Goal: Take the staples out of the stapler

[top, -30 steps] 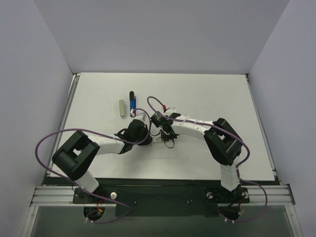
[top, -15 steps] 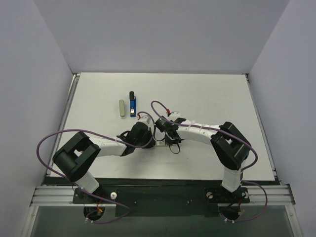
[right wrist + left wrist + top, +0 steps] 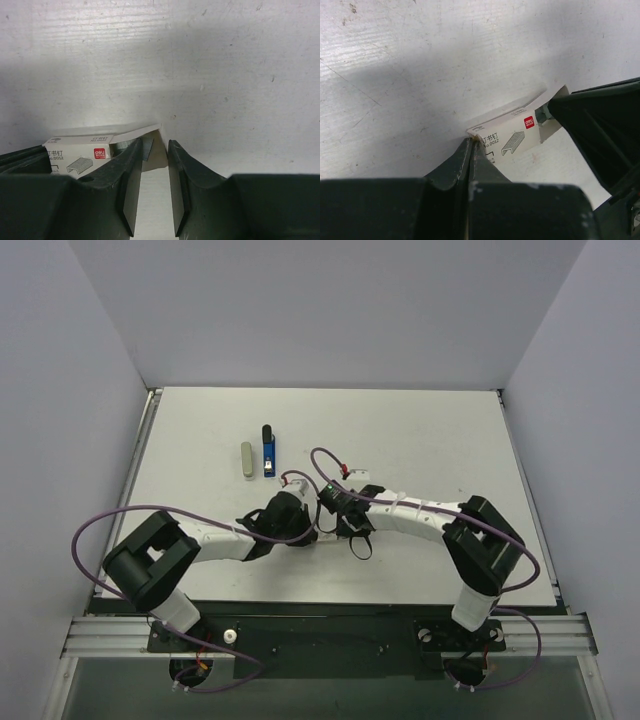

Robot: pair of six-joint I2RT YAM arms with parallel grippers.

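Top external, arms bent inward, left claw (image 3: 471,144) pinching staple box (image 3: 512,135), right claw (image 3: 156,147) parted.

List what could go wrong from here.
1. The left pincer pinches the box only at one corner, so a push from the right pincer could twist it loose.
2. The flap stands open with staples showing at the mouth. Tilting the box may spill them.
3. One finger of the open right pincer sits close against the flap, and closing there might crush it.
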